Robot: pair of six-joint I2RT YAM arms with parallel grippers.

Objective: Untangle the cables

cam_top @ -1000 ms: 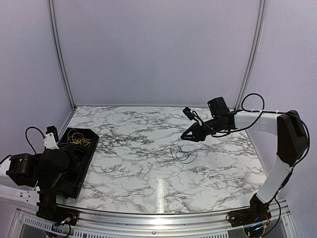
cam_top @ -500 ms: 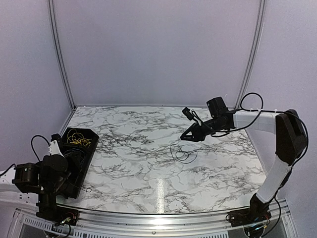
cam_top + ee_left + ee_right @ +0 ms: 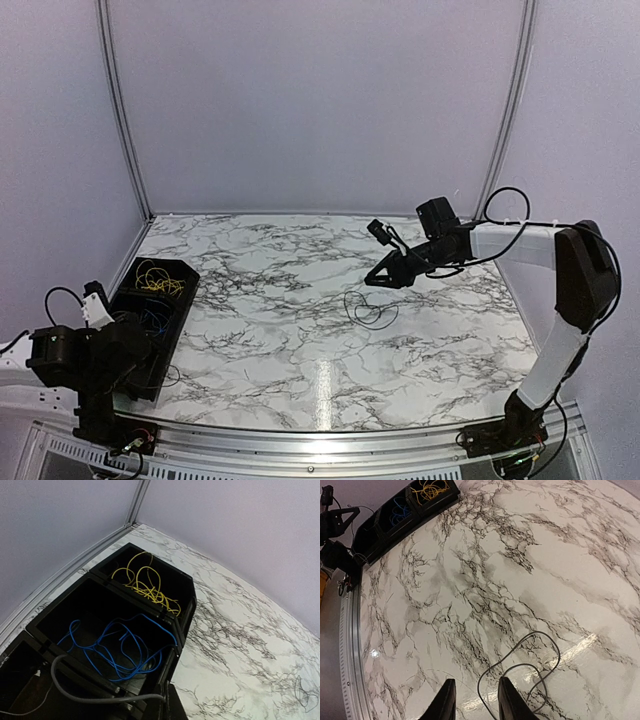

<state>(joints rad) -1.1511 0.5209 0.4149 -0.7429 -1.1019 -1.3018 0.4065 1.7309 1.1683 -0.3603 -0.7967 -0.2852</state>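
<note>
A thin black cable (image 3: 368,308) lies in loose loops on the marble table, right of centre. It also shows in the right wrist view (image 3: 536,656). My right gripper (image 3: 373,279) is open and empty and hovers just above and behind it, with one strand running between the fingertips (image 3: 449,687). A yellow cable (image 3: 155,280) lies in the far compartment of a black bin (image 3: 185,290). A blue cable (image 3: 115,645) lies in the middle compartment. My left gripper (image 3: 167,707) is at the bin, its jaws closed on a thick grey cable.
The bin stands at the table's left edge, beside the side wall and a metal rail (image 3: 300,440) along the front. A thick grey cable (image 3: 90,695) held in my left gripper crosses the bin's near compartment. The black cable shows faintly at far right in the left wrist view (image 3: 304,696).
My left arm has come down and a little toward the front. My right gripper and the black cable have not moved.
</note>
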